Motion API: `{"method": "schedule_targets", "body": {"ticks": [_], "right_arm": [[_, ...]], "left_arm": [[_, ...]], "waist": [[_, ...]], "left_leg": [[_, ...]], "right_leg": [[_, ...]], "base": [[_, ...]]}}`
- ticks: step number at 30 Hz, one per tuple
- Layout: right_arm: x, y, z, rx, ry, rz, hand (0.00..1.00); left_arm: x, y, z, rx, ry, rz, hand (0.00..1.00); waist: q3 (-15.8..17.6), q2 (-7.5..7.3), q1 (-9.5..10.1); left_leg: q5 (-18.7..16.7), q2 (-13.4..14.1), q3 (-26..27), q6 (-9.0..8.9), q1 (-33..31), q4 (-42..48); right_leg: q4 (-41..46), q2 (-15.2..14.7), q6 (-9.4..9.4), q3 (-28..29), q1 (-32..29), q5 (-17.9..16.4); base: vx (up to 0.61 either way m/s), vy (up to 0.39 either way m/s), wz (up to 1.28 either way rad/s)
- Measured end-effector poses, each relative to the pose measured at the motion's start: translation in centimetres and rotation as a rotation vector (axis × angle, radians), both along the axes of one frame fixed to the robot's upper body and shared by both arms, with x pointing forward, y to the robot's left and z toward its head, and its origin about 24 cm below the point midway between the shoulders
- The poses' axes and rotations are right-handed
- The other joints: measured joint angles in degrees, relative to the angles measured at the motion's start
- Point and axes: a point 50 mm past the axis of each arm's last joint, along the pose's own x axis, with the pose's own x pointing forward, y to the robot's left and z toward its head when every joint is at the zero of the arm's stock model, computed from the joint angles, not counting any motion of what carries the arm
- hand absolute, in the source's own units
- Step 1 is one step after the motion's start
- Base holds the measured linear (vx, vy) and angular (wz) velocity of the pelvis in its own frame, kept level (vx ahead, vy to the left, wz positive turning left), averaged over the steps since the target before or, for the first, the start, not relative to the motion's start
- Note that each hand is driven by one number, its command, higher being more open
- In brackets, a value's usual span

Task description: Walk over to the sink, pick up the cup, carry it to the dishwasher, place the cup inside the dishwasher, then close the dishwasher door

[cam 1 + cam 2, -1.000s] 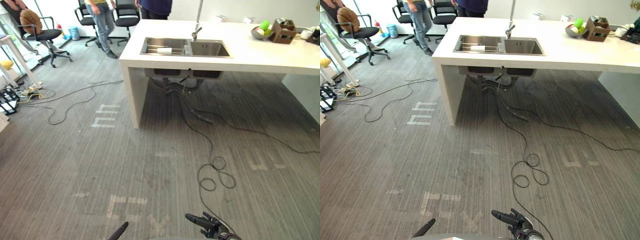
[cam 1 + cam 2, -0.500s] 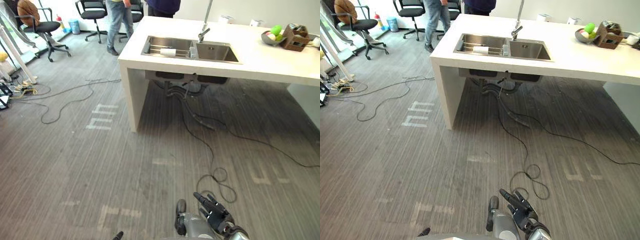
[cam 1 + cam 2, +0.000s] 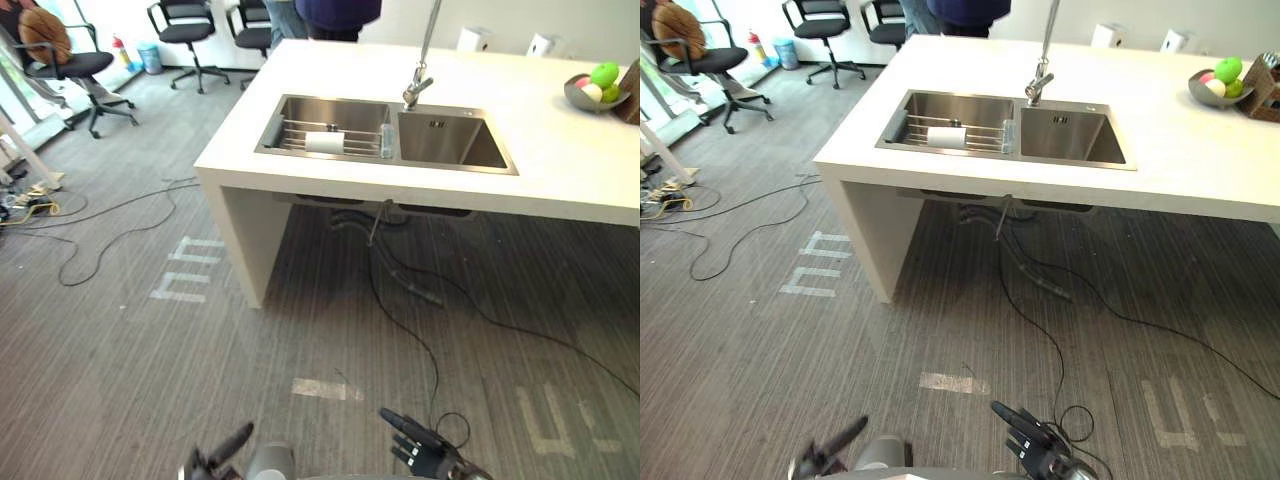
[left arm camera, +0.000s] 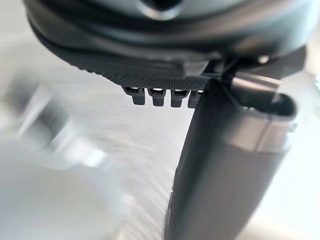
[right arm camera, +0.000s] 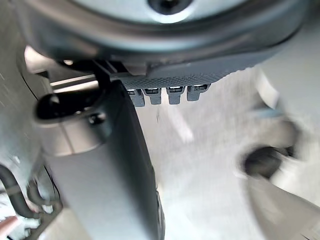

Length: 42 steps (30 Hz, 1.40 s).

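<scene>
So the cup (image 3: 324,142) is white and lies on its side on the wire rack (image 3: 296,132) in the left basin of the steel sink (image 3: 455,140), which is set into a big white counter (image 3: 560,170). The faucet (image 3: 421,62) stands behind the divider between the 2 basins. Both hands are way down at the near edge of the head views, over the grey carpet (image 3: 130,380) and well apart from the counter and the cup. The right hand (image 3: 418,450) has its fingers straight and a bit fanned out, holding nothing. The left hand (image 3: 228,446) looks the same, fingers stretched out and empty. A bowl (image 3: 590,95) of fruit sits at the counter's far right, some office chairs (image 3: 185,25) stand off to the left, and a person (image 3: 338,14) is standing behind the counter.
</scene>
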Motion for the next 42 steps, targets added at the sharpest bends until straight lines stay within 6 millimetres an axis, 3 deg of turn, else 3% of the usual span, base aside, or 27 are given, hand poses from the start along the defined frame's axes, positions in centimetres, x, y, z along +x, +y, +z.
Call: {"method": "schedule_targets", "body": {"ticks": [1,2,3,4,5,6,8,9,10,11,12,13,14,16,17,19,20,21,24,27,31,37,42], "right_arm": [[0.1,0.3,0.1,0.012,-0.01,0.017,1.0],[0.1,0.7,0.1,0.026,-0.02,0.046,1.0],[0.1,1.6,0.0,0.041,-0.009,0.074,1.0],[0.2,2.1,0.0,0.046,-0.005,0.091,1.0],[0.2,2.5,0.0,0.053,0.005,0.118,1.0],[0.4,2.7,0.0,0.048,0.014,0.135,1.0],[-0.5,2.8,-0.3,0.037,0.054,0.132,1.0],[-1.1,2.8,-0.5,0.035,0.071,0.129,1.0],[-0.9,3.3,-0.3,0.035,0.054,0.122,1.0],[-0.9,3.3,-0.3,0.03,0.058,0.12,1.0],[-0.9,3.2,-0.4,0.025,0.06,0.118,1.0],[-0.6,3.1,-0.3,0.017,0.047,0.101,1.0],[-0.3,2.6,-0.1,0.002,0.023,0.092,1.0],[-0.1,2.0,0.0,-0.025,-0.005,0.083,1.0],[0.2,2.2,0.1,-0.023,-0.022,0.083,1.0],[0.5,2.7,0.2,-0.011,-0.037,0.089,1.0],[0.4,2.9,0.2,0.001,-0.04,0.096,1.0],[0.1,3.2,0.1,0.017,-0.036,0.095,1.0],[0.1,2.2,0.1,-0.006,-0.014,0.113,1.0],[-0.1,1.3,0.0,-0.03,0.018,0.142,1.0],[-0.2,0.8,0.1,-0.031,0.025,0.129,1.0],[-1.1,0.2,-0.3,-0.023,0.064,0.138,1.0],[-1.2,0.3,-0.3,-0.013,0.062,0.191,1.0]], "left_arm": [[0.8,-0.5,0.6,0.034,-0.04,-0.028,1.0],[2.4,-1.6,2.3,0.135,-0.143,-0.06,1.0],[4.1,-2.2,4.0,0.228,-0.247,-0.056,1.0],[5.2,-2.4,5.0,0.258,-0.303,-0.047,1.0],[7.2,-3.1,7.6,0.314,-0.429,-0.033,1.0],[8.6,-3.6,10.5,0.379,-0.57,-0.024,1.0],[9.6,-3.8,14.5,0.501,-0.761,-0.027,1.0],[9.6,-3.7,15.8,0.543,-0.824,-0.03,1.0],[9.5,-3.4,18.5,0.634,-0.958,-0.025,1.0],[9.2,-3.4,21.2,0.723,-1.102,-0.028,1.0],[8.9,-3.3,22.4,0.766,-1.173,-0.03,1.0],[8.1,-3.1,24.6,0.825,-1.295,-0.01,1.0],[7.5,-2.8,25.9,0.864,-1.374,0.021,1.0],[6.9,-2.6,26.7,0.896,-1.438,0.048,1.0],[6.7,-2.4,27.0,0.922,-1.452,0.053,1.0],[6.8,-2.1,27.0,0.938,-1.44,0.058,1.0],[6.9,-1.7,26.7,0.946,-1.411,0.055,1.0],[7.1,-1.3,26.4,0.958,-1.37,0.042,1.0],[7.9,-2.0,25.0,0.898,-1.264,-0.055,1.0],[8.4,-4.0,24.6,0.899,-1.247,-0.25,1.0],[8.8,-4.3,24.4,0.971,-1.196,-0.477,1.0],[11.1,-1.7,23.5,1.146,-0.877,-0.895,1.0],[14.6,1.8,24.2,1.231,-0.653,-0.969,1.0]], "waist": [[-0.37,0.63,0.15],[-0.8,2.27,0.46],[-1.07,2.16,0.41],[-1.18,1.33,0.13],[-1.3,-0.12,-0.64],[-1.38,-0.45,-1.58],[-1.32,-1.12,-2.54],[-1.4,-1.14,-2.93],[-1.69,-1.14,-3.26],[-1.87,-1.39,-3.34],[-2.02,-1.7,-3.41],[-2.05,-2.05,-3.32],[-2.14,-2.01,-3.49],[-2.84,-0.8,-3.48],[-3.04,-0.56,-3.54],[-3.11,-0.47,-3.63],[-3.37,-0.91,-3.64],[-3.95,-1.94,-3.76],[-4.9,1.6,-3.83],[-5.02,2.17,-4.02],[-5.34,2.63,-4.13],[-7.11,3.77,-3.5],[-7.43,4.06,-3.55]], "left_leg": [[3.2,-0.74,-0.3,-0.75,0.05,-7.78],[8.84,-0.69,-1.41,-1.92,-1.18,-15.57],[14.0,-1.69,-2.42,-0.53,-1.11,-12.94],[14.09,-2.64,-2.74,-0.28,-1.21,-12.19],[13.67,-4.02,-1.58,1.44,-1.19,-12.01],[13.76,-4.81,-0.29,5.57,-0.88,-11.95],[11.93,-6.9,0.21,7.79,2.33,-11.74],[11.21,-7.48,0.1,8.1,4.03,-12.08],[10.29,-7.92,-0.06,8.17,7.46,-13.98],[9.65,-8.15,-0.67,8.14,11.89,-17.16],[9.45,-8.37,-0.94,8.21,14.15,-18.8],[8.44,-8.81,-0.75,8.08,18.39,-20.98],[7.22,-9.17,-0.37,7.95,22.99,-22.58],[6.17,-8.07,0.04,7.22,28.43,-25.63],[5.69,-6.75,0.12,6.41,30.6,-26.79],[4.67,-4.75,0.41,4.86,31.87,-27.15],[3.25,-3.52,0.36,3.2,32.13,-26.58],[1.5,-3.77,0.01,2.03,31.97,-25.04],[-0.04,-0.09,-0.54,0.1,32.19,-22.86],[0.41,1.82,-0.5,-0.65,32.75,-22.81],[1.3,2.32,-0.36,-1.55,32.48,-23.75],[1.59,2.44,0.01,-1.73,31.45,-25.37],[1.84,2.38,0.08,-1.72,31.11,-26.06]], "right_leg": [[-0.26,-0.25,0.45,1.25,0.79,-0.86],[-1.48,0.67,0.37,4.27,2.94,-3.56],[-1.8,-0.39,0.08,6.14,4.98,-5.25],[-1.48,-1.44,-0.04,7.24,5.06,-5.34],[0.33,-3.3,0.28,9.46,4.06,-5.08],[3.42,-4.32,1.31,10.26,2.9,-4.47],[9.58,-6.01,3.64,10.25,2.55,-2.17],[12.4,-6.14,4.1,10.15,2.29,-0.58],[20.14,-6.14,6.67,9.48,0.09,3.57],[29.33,-6.31,12.25,7.82,-3.21,10.49],[34.44,-6.88,14.83,7.27,-5.26,14.38],[47.28,-9.63,14.32,5.04,-10.29,14.58],[57.19,-13.59,10.01,0.86,-14.7,11.71],[59.07,-15.75,5.52,-3.6,-19.69,6.56],[53.1,-15.3,5.55,-5.6,-22.24,3.2],[38.69,-13.2,5.93,-6.65,-24.23,1.59],[20.85,-10.33,6.45,-5.3,-24.24,3.94],[11.55,-8.95,7.74,-0.96,-24.2,13.48],[7.91,-5.46,6.86,-1.21,-20.98,13.23],[4.0,-3.43,5.77,-2.05,-18.28,13.73],[1.05,-2.61,5.34,-1.54,-17.85,14.74],[-7.81,-1.54,5.07,-0.97,-15.87,19.91],[-9.54,-0.82,4.47,-0.76,-15.95,21.92]], "base": [[0.58,0.186,-0.94],[0.61,0.262,-0.81],[0.71,0.339,-0.67],[0.58,0.287,-0.31],[0.67,0.313,-0.05],[0.46,0.199,-0.01],[0.51,0.195,0.1],[0.65,0.223,0.12],[0.61,0.189,0.12],[0.48,0.142,0.08],[0.46,0.111,-0.01],[0.43,0.087,-0.17],[0.4,0.081,-0.25],[0.33,0.042,-0.21],[0.36,-0.035,-0.13],[0.31,-0.132,-0.06],[0.34,-0.252,-0.01],[0.29,-0.227,0.01],[0.26,-0.199,-0.03],[0.24,-0.192,0.02],[0.07,-0.048,-0.09],[0.0,0.004,-0.06],[-0.07,-0.021,-0.03]]}}
